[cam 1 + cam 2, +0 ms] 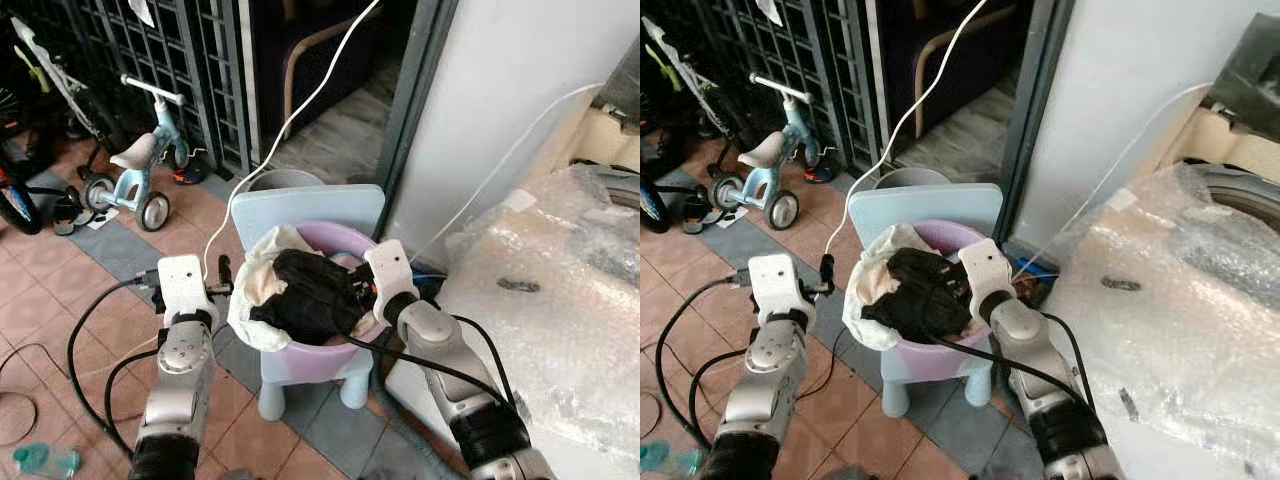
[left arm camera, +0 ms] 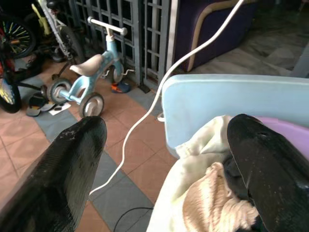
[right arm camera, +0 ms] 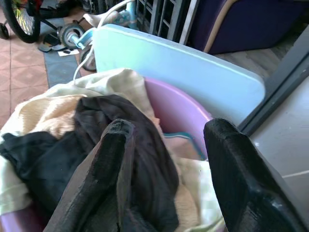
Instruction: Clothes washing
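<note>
Reaching into the purple basin (image 1: 322, 357), right tool (image 3: 164, 159) spread over black garment (image 1: 305, 290).

Open tiled floor (image 1: 60, 300) left of the small blue chair (image 1: 310, 215), white cable (image 1: 300, 110) hanging across behind it, bubble-wrapped washer (image 1: 560, 310) crowding the right

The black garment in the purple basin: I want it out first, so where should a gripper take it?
Probably the raised fold on top of the black garment, from above on the right side. It lies heaped over the cream cloth, and the open right gripper is already poised over that fold.
</note>
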